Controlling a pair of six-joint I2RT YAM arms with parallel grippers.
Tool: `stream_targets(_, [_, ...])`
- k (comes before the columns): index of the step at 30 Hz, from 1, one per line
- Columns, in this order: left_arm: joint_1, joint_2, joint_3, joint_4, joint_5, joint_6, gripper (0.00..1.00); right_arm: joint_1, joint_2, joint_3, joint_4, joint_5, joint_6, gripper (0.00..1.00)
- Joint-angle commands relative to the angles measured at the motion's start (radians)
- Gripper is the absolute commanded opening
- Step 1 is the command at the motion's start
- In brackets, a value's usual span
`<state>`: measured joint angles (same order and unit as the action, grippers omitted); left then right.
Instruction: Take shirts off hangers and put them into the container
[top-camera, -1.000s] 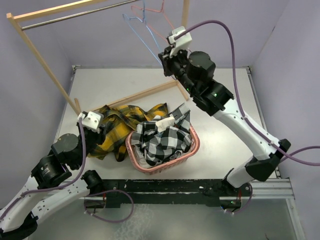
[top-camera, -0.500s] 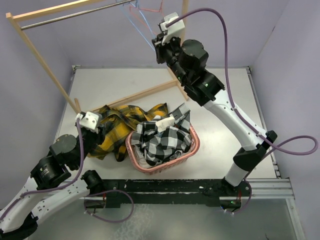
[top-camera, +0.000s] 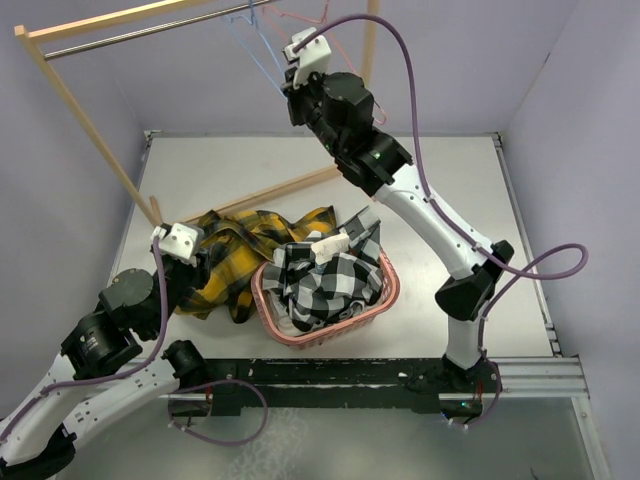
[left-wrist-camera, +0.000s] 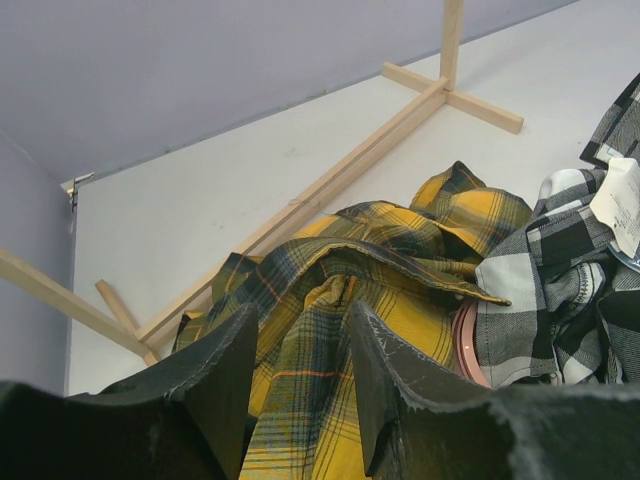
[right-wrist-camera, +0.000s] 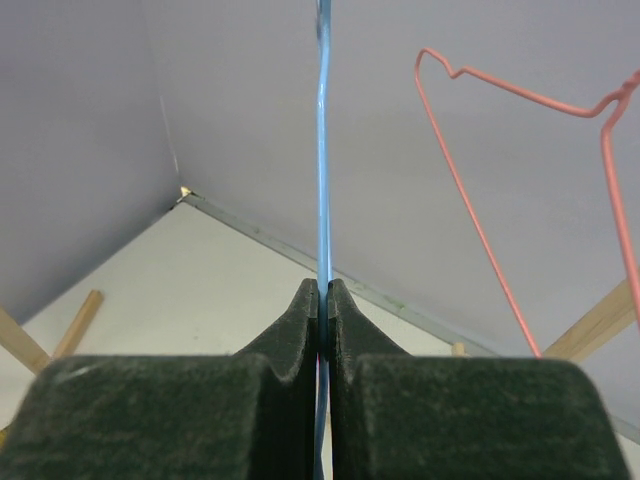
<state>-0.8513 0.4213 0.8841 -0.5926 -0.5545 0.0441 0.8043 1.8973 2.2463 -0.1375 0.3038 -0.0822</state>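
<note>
Yellow shirt lies on the table just ahead of your left claw, whose jaws are half apart and hold nothing. The shirt's long axis runs right toward the basket. Your left arm is nearer. The right claw is up high. Its wrist view shows the blue hanger pinched between its tips.

The right pincer has its dark fingertips pressed together on the thin wire of the light blue hanger, which runs straight up from the tips and out of the top of the view. To its right hangs the pink hanger, apart from the blue wire. Below lies the white desk, with wooden bars at its left and right edges, against purple walls.
</note>
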Motion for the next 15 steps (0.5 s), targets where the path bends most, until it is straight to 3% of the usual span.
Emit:
stream_targets(1, [0.003, 0.002, -0.004, 0.038, 0.004, -0.018, 0.46, -0.004, -0.030, 0.030, 0.032, 0.018, -0.004, 0.00])
stream_targets(6, [0.003, 0.015, -0.003, 0.036, 0.015, -0.014, 0.47, -0.005, -0.073, -0.070, 0.046, 0.027, 0.002, 0.00])
stream_targets(7, [0.003, 0.017, -0.001, 0.033, 0.016, -0.015, 0.47, -0.005, -0.091, -0.098, 0.048, 0.029, 0.001, 0.05])
stream_targets(9, [0.003, 0.027, 0.002, 0.026, 0.031, -0.015, 0.52, -0.005, -0.141, -0.172, 0.059, 0.024, 0.005, 0.41])
stream_targets(11, [0.003, 0.040, 0.001, 0.023, 0.034, -0.024, 0.67, -0.004, -0.215, -0.266, 0.100, 0.058, 0.018, 0.64])
stream_targets(15, [0.003, 0.091, 0.014, 0.017, 0.012, -0.048, 0.95, -0.003, -0.450, -0.522, 0.090, 0.018, 0.097, 0.78])
